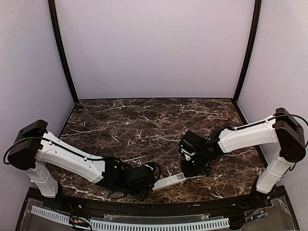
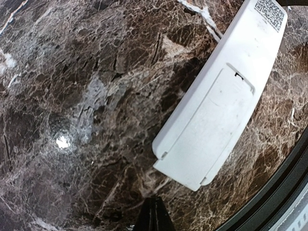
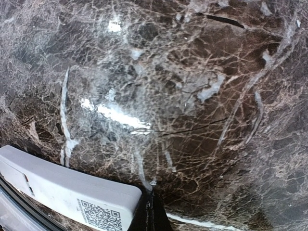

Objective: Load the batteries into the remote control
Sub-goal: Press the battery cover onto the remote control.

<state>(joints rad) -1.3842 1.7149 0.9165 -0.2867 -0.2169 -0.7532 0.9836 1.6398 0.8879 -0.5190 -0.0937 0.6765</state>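
The remote [image 1: 169, 182] lies flat on the dark marble counter [image 1: 144, 120], close to the near edge and about midway along it, running roughly along that edge with a slight slant. Its back faces up: the left wrist view shows the battery cover [image 2: 211, 130] slid partly out, jutting past the remote's end, and a QR label [image 2: 269, 12] sits at the far end of the bar. The right wrist view shows the same label [image 3: 101, 215] at the end nearest that arm.

The left gripper [image 1: 150, 185] rests low over the counter just beside the remote's left end, its fingers [image 2: 154, 216] pressed together into a single dark wedge with nothing between them. Whether the tips touch the remote cannot be told.

The right gripper [image 1: 188, 169] is down at the remote's other end, also clenched, its fingers [image 3: 151, 216] meeting in a thin line right beside the labelled end. It grasps nothing; whether it touches the remote is unclear.

No batteries show in any view.
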